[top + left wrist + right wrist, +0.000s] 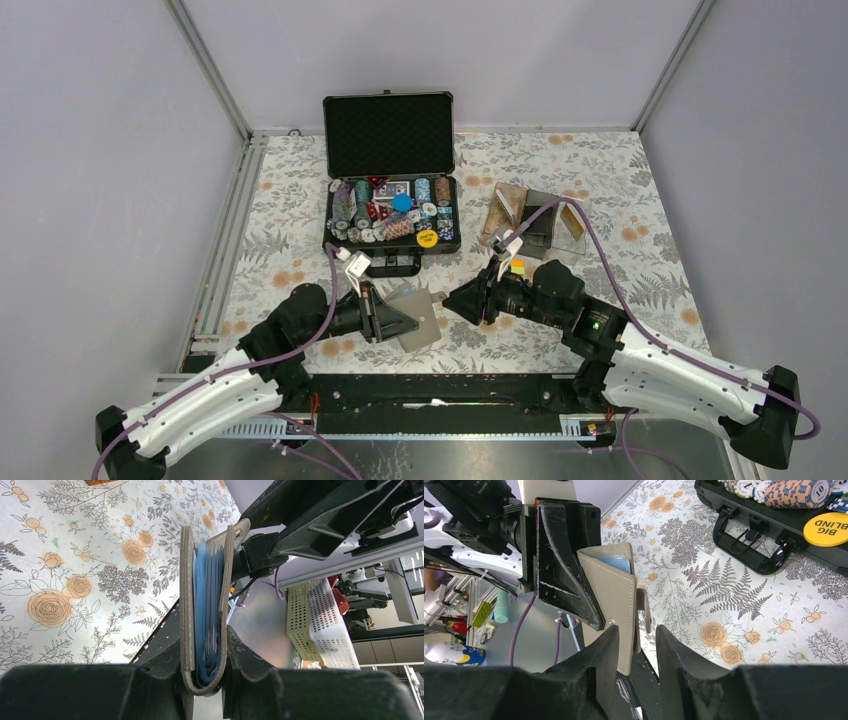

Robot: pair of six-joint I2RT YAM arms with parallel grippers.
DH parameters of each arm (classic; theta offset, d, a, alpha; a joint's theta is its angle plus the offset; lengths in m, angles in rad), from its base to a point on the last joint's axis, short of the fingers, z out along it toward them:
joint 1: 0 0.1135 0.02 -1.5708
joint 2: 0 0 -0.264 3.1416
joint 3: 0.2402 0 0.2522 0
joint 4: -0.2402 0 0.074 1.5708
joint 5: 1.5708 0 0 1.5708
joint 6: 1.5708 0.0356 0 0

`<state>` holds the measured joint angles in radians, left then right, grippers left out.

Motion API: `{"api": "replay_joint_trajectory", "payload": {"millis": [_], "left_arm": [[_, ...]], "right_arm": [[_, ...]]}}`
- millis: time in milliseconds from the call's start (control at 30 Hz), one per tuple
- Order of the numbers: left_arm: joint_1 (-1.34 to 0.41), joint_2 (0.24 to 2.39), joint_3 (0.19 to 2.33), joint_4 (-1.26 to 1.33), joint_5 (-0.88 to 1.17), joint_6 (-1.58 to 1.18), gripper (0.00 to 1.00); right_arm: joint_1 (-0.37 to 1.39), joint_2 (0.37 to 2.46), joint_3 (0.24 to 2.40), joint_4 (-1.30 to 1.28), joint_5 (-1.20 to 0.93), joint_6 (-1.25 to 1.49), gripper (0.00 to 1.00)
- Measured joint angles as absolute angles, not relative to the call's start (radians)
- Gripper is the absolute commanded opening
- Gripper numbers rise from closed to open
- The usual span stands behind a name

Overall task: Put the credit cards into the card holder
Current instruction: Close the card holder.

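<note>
The card holder point(186, 605) is being held off the tablecloth point(620, 190) at the near middle of the table, at 6 o'clock from the chip case point(390, 135). The left gripper point(202, 630) is clamping it across its fold. The 2 grey covers are standing almost shut around a stack of light-blue layers, and I cannot tell whether any of these is a card. The closing strap point(642, 607) is hanging unfastened.

The right gripper point(637, 632) is facing it from 3 o'clock. Its jaws are standing partly apart around the holder's lower corner and strap, with a gap showing, so it is gripping nothing.

No orange, yellow or green credit cards are lying loose in any view. A small yellow-and-green patch point(517, 267) is showing beside the right wrist, too small to identify. Judging from this, the loading is looking finished or nearly so, with closing the holder and snapping the strap left to do.

Counted:
- 1 card holder
- 0 plainly visible credit cards
- 2 grippers
- 1 open chip case
- 1 clear brownish acrylic box point(545, 220), at 2 o'clock from the holder
</note>
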<state>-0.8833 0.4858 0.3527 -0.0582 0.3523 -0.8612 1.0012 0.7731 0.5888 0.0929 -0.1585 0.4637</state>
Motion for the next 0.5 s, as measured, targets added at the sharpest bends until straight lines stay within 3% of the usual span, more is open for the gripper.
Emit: {"api": "replay_joint_trajectory", "payload": {"millis": [500], "left_arm": [[-0.883,0.485,0.353,-0.059,0.373,-0.861,0.00]], "right_arm": [[1.001,0.788,0.588,0.119,-0.159,0.464,0.30]]}}
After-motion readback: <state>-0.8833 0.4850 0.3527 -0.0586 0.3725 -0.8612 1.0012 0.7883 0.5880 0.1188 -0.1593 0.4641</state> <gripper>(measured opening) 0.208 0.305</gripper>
